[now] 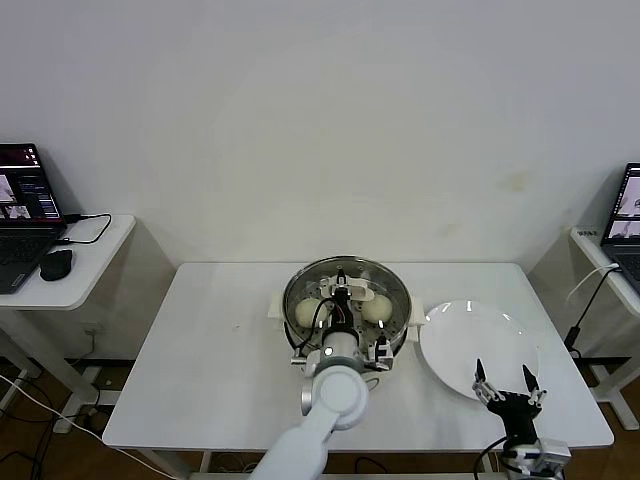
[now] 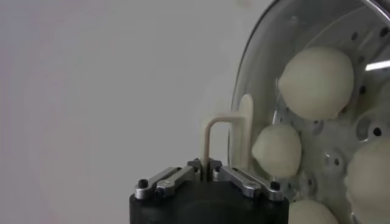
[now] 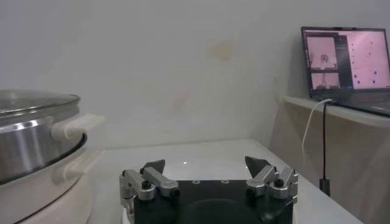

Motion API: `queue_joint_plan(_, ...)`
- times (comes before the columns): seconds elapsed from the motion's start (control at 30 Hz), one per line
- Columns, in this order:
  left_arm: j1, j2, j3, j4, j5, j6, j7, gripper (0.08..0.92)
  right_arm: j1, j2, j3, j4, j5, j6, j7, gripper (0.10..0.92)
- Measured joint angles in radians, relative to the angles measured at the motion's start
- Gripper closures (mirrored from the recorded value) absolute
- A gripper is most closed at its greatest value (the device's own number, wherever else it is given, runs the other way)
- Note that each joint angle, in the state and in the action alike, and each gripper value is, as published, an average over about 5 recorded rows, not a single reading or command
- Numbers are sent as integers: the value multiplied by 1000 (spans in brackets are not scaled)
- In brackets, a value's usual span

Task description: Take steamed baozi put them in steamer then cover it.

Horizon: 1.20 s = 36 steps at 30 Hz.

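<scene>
The left hand (image 1: 341, 296) is over the middle of the steamer (image 1: 296, 313), and its fingers are pressed together on the handle (image 2: 214, 141) of the cover (image 2: 263, 67). In the left wrist view the cream handle stands straight between the closed fingers, and its long axis runs across the pinch. The cover lies on the steamer; its rim seems to sit on the pot's edge all around, though I cannot tell if it is fully seated. Under the glass the baozi (image 2: 317, 83) lie on the perforated tray. The steamer stands at the centre of the worktop (image 1: 214, 345).

The right hand (image 1: 507, 384) is spread and holds nothing. It waits above the near edge of the white plate (image 1: 460, 345), well apart from the pot.

I judge the task is nearly finished: the left hand only needs to release the handle and draw back out of it.
</scene>
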Motion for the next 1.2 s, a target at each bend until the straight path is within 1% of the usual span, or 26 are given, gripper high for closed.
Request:
queue_joint_plan(0.1, 1, 0, 1, -3, -1, -1, -3, 846, 0, -1, 0, 0, 0, 1, -1, 203)
queue_joint_plan(0.2, 3, 1, 1, -11, -1, -3, -1, 779, 0, -1, 1, -1, 1, 1, -1, 203)
queue_joint_plan(0.37, 9, 2, 4, -34, -1, -3, 10, 632, 1, -1, 1, -2, 1, 1, -1, 203)
queue_joint_plan(0.43, 13, 2, 6, -45, -1, -2, 17, 589, 1, -1, 1, -2, 1, 1, -1, 203)
queue_joint_plan(0.53, 20, 3, 9, -62, 1, -1, 28, 502, 0, -2, 2, -3, 1, 1, -1, 203)
queue_joint_plan(0.77, 42, 5, 12, -106, 6, 1, 49, 277, 1, -2, 3, -4, 1, 1, -2, 203)
queue_joint_plan(0.87, 54, 5, 9, -125, 10, 1, 58, 205, 0, -3, 3, -4, 2, 1, -2, 203)
queue_joint_plan(0.97, 69, 6, 5, -148, 11, 1, 66, 183, -1, -6, 3, -4, 2, 1, -3, 203)
queue_joint_plan(1.2, 114, 19, -10, -213, 7, 0, 74, 177, -7, -14, 2, 3, 4, -2, -5, 203)
